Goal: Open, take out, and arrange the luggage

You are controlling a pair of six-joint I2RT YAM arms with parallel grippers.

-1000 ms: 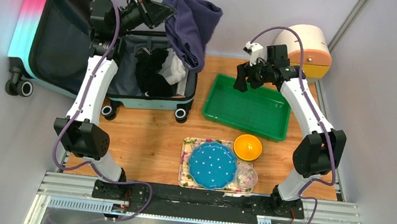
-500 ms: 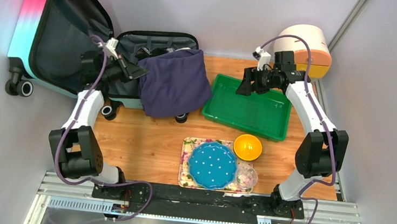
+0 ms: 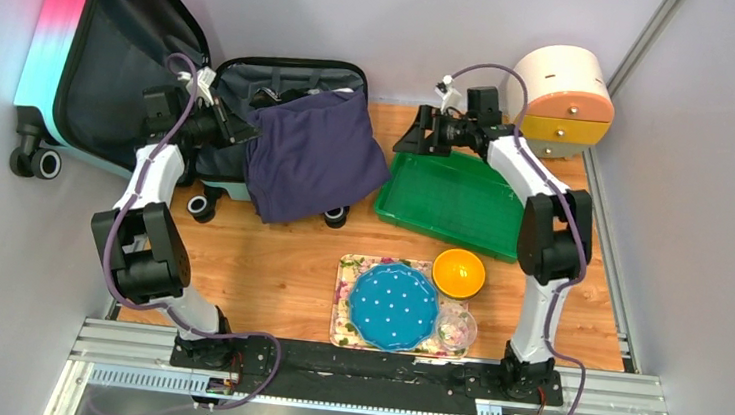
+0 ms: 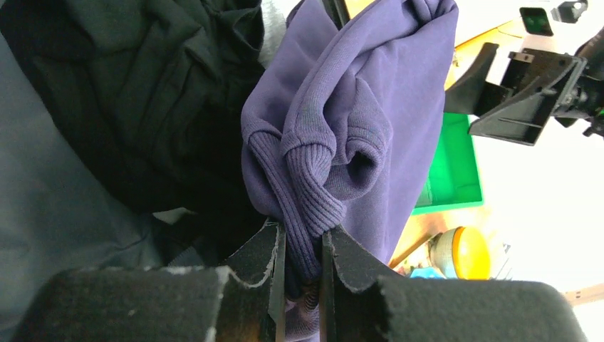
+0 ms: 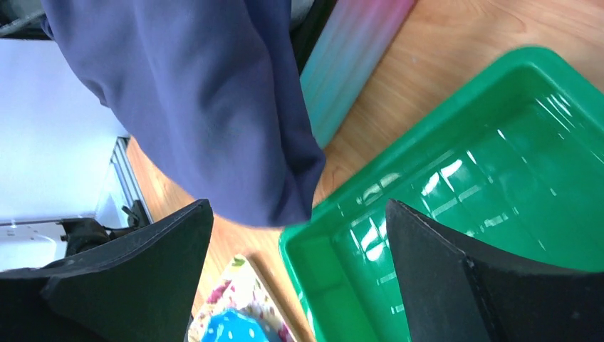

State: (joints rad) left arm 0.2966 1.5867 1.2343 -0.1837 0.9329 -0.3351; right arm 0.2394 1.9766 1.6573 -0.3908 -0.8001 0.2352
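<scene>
Clamping the left jaws shut on a ribbed fold of the purple sweater (image 4: pixel 356 107), with the cloth pinched flat between the two black pads (image 4: pixel 249 263). Reaching with the left arm (image 3: pixel 151 169) across the luggage (image 3: pixel 69 11), open at the far left corner of the desk (image 3: pixel 269 259), with its lid (image 3: pixel 120 65) upright on the left and its base (image 3: pixel 244 76) lying flat beside it. Holding those jaws low over the left part of the base, close above the dark grey lining and a heap of black clothes (image 4: pixel 142 92) inside. Draping the sweater over most of the base, out across its front rim and down onto the desk between the two front wheels (image 3: pixel 336 215). Spreading the right jaws wide apart, with nothing between them, at the far left corner of the green tray (image 3: pixel 464 206), near the right side of the luggage but clear of it. Framing, in the gap between those jaws in the right wrist view, the hanging hem of the sweater, a strip of pink-to-turquoise shell behind it and the corner of the tray. Sharing the desk, nearer the arm bases, with a dotted blue plate (image 3: pixel 393 306) on a flowered mat (image 3: pixel 350 266), an orange bowl (image 3: pixel 458 272) and a small clear bowl (image 3: pixel 455 328) just beside it, and with a round cream cabinet (image 3: pixel 566 94) at the far right corner.
</scene>
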